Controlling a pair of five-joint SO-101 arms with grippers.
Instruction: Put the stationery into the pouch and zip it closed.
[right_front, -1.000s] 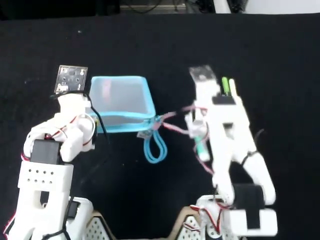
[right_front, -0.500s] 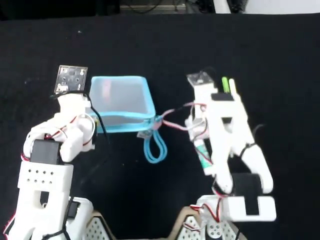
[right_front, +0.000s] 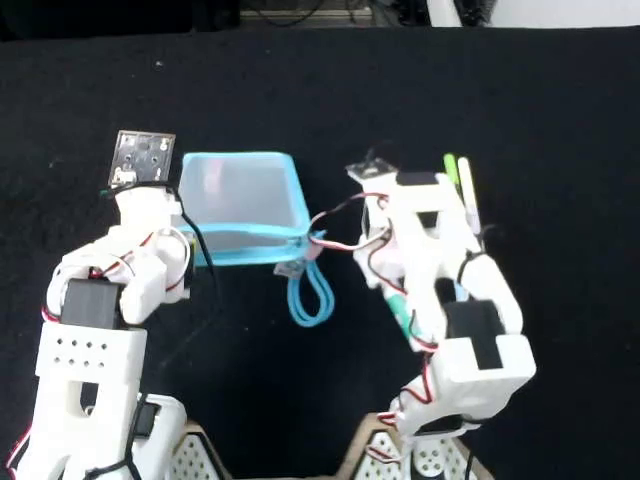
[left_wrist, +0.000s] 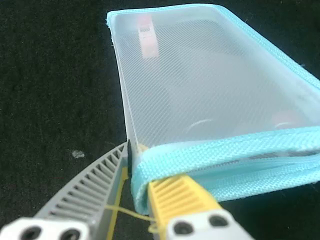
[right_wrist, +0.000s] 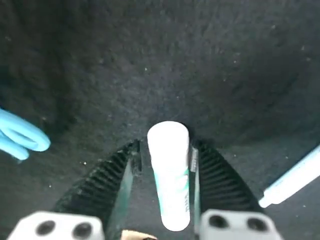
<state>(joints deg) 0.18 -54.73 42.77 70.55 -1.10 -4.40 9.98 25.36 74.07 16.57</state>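
Swinging toward the pouch (right_front: 240, 195), the right arm has turned its wrist in from the far right over the last second, and it now hangs just right of the pouch's blue loop (right_front: 310, 295). The right gripper (right_wrist: 167, 145) has come down around a white-and-green tube (right_wrist: 170, 175) on the table. Its jaws are closing on the tube's sides, with the rounded end poking out past the tips. From above, the tube (right_front: 398, 308) shows under the arm, right of the pouch and nearer the robot than the pouch's zip edge.

At the pouch's near left corner, the left gripper (left_wrist: 134, 165) has not shifted. It pinches the teal zip band there, holding the corner above the table (right_front: 560, 120). A pink item already shows through the mesh wall.

Two pens (right_front: 458, 175) lie well right of the pouch, beyond the right arm.

So this looks like the grasping step. The tube is still on the table and not yet over the pouch's mouth. With the pens left to load and the zip undone, the task is likely less than half done.
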